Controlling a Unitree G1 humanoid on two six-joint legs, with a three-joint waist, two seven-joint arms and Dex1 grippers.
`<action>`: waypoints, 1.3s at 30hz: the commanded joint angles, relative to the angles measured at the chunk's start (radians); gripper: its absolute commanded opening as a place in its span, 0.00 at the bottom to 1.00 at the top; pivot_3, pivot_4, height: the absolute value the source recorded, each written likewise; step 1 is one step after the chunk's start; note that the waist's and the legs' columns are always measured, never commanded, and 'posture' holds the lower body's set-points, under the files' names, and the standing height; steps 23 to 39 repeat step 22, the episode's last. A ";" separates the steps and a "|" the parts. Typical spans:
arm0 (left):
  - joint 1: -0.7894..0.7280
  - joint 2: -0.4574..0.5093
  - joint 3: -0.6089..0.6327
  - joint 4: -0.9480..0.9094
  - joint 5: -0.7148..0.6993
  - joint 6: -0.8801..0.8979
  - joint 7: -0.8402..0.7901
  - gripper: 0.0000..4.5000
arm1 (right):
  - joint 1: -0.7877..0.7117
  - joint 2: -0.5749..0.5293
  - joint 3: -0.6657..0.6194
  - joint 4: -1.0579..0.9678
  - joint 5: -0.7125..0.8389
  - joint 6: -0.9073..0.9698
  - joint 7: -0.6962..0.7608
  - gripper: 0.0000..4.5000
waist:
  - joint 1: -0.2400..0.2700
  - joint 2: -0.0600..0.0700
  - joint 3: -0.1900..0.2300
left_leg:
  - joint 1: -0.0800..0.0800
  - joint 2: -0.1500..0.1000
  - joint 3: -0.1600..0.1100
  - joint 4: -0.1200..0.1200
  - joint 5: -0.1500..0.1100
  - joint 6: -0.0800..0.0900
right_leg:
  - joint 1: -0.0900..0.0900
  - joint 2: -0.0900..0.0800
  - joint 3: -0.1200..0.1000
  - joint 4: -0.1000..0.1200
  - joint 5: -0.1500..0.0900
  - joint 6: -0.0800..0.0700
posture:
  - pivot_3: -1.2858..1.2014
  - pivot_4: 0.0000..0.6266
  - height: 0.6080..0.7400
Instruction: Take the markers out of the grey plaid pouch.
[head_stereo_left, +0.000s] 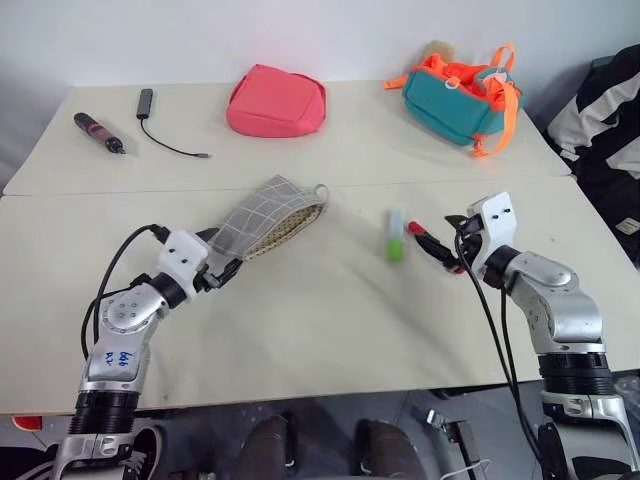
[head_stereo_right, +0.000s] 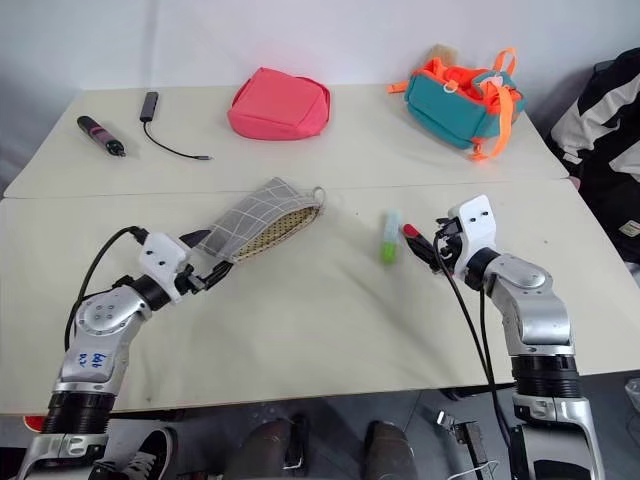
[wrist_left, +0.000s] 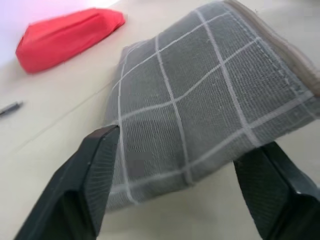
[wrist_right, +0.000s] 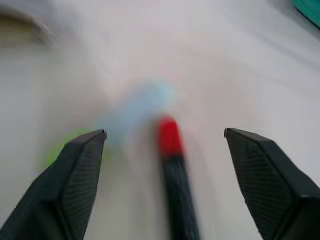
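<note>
The grey plaid pouch (head_stereo_left: 268, 215) is tilted, with its left end raised above the table left of centre, its tan-lined mouth facing right. My left gripper (wrist_left: 187, 142) is open at the pouch's near left end, and that end lies between its fingers (wrist_left: 95, 175). To the right, the light green marker (head_stereo_left: 396, 237) rests on the table. Just beside it lies the red marker (head_stereo_left: 432, 244) with its dark body. My right gripper (wrist_right: 165, 135) is open, one finger on each side of the red marker (wrist_right: 170, 150) with a gap on both sides.
A coral-pink pouch (head_stereo_left: 276, 101) and a teal-and-orange bag (head_stereo_left: 462, 92) sit at the table's far side. A black pen-like tool (head_stereo_left: 98, 132) and a black cable (head_stereo_left: 165, 135) lie at the far left. Black-and-white striped fabric (head_stereo_left: 605, 120) is off the right edge.
</note>
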 joint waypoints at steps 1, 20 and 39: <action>0.081 0.015 0.111 -0.173 -0.182 0.134 -0.034 0.80 | 0.049 -0.016 -0.025 -0.098 0.061 -0.033 0.063 0.89 | 0.000 0.000 0.000 | 0.000 0.000 0.000 0.000 0.000 0.000 | 0.000 0.000 0.000 0.000 0.000 0.000 | 0.52 0.24 1.00; 0.390 0.046 0.364 -0.206 -0.280 0.153 -0.091 0.80 | 0.248 -0.121 -0.086 -0.067 0.084 -0.149 0.195 0.89 | 0.005 0.000 0.000 | 0.000 0.002 0.001 0.000 -0.005 -0.005 | 0.000 -0.002 0.002 -0.009 0.002 0.000 | 0.52 0.24 1.00; 0.391 0.049 0.364 -0.203 -0.273 0.132 -0.098 0.80 | 0.241 -0.116 -0.075 -0.056 0.078 -0.159 0.201 0.89 | 0.005 0.000 0.000 | 0.000 0.003 0.002 0.000 -0.005 -0.005 | 0.000 -0.003 0.002 -0.010 0.003 -0.001 | 0.52 0.24 1.00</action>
